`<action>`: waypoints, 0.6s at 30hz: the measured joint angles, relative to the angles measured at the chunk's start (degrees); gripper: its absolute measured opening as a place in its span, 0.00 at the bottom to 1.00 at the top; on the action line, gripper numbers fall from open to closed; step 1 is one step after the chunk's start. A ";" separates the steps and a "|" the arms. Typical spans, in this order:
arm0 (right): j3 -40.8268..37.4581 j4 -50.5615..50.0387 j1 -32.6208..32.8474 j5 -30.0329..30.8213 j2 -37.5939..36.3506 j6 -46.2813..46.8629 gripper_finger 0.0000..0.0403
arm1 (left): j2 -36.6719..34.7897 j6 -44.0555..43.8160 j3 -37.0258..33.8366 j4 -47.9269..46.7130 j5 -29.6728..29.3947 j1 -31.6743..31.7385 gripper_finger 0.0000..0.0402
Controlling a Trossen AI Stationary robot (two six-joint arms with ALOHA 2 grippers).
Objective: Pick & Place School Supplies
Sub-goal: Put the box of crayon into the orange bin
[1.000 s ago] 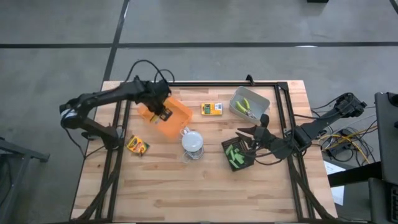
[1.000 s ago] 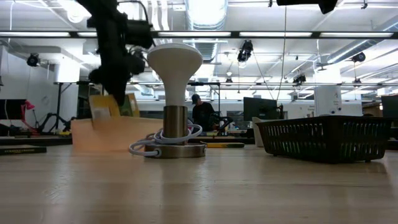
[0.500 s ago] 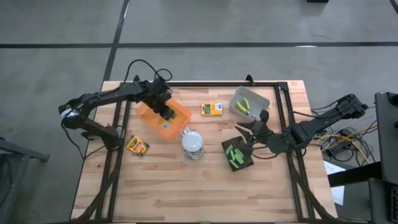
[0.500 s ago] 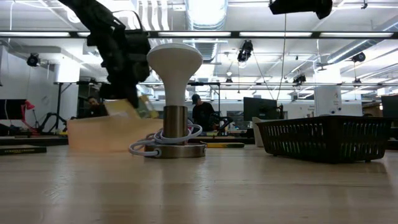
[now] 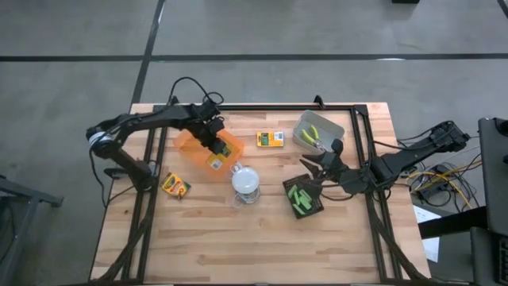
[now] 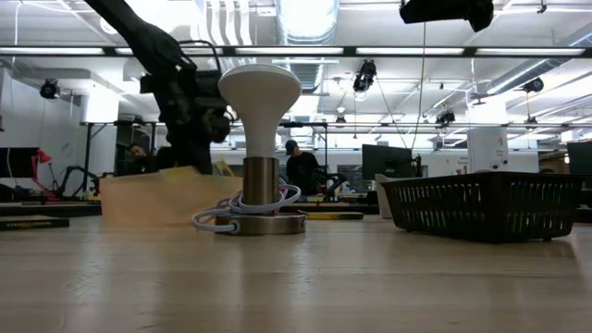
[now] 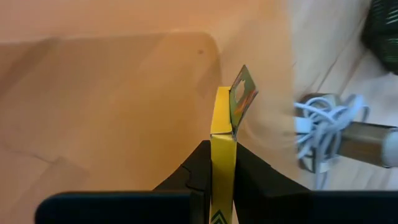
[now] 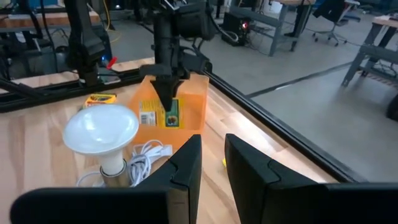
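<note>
My left gripper (image 5: pixel 211 143) is over the orange tray (image 5: pixel 190 145) and is shut on a yellow-and-green printed box (image 8: pixel 165 114). The box shows edge-on in the left wrist view (image 7: pixel 222 134), with its end flap (image 7: pixel 241 99) open. A second box (image 5: pixel 270 139) lies flat on the table at the far middle. A third box (image 5: pixel 175 186) lies near the left edge. Green chunks (image 5: pixel 300 195) lie in the black tray (image 5: pixel 311 208). Green-handled tools (image 5: pixel 317 138) lie in the grey tray (image 5: pixel 305 123). My right gripper (image 8: pixel 213 168) is nearly shut and empty, above the black tray's far side. My left gripper pinches the box's two broad faces (image 7: pixel 222 163) between its two fingers, at the box's upper end. The fingers (image 8: pixel 163 86) come from above, pointing down. The box hangs upright below them inside the orange tray. I cannot tell whether its lower end touches the tray floor.
A white domed lamp (image 5: pixel 247 181) on a metal base, with a coiled white cord (image 8: pixel 144 152), stands beside the orange tray's near right corner. Black frame rails (image 5: pixel 278 107) run along the table's far edge and sides.
My left gripper has gone down and a little toward the table's right and near edges, carrying the box from above the orange tray's wall down into the tray. It has stayed shut on the box.
</note>
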 joint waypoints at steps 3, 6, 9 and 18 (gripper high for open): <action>-0.02 0.00 0.00 -0.01 0.00 0.82 0.17 | 1.97 0.10 0.00 0.02 -0.01 0.48 0.10; -0.02 0.00 0.00 0.00 0.00 0.83 0.17 | 3.27 0.09 0.00 -0.08 -0.02 1.01 0.10; -0.02 0.00 0.00 -0.01 0.00 0.85 0.17 | 3.43 0.05 0.00 -0.15 -0.06 1.29 0.10; -0.02 0.00 -0.04 0.00 0.00 0.85 0.17 | 2.95 2.70 0.00 -0.24 -9.88 1.45 0.20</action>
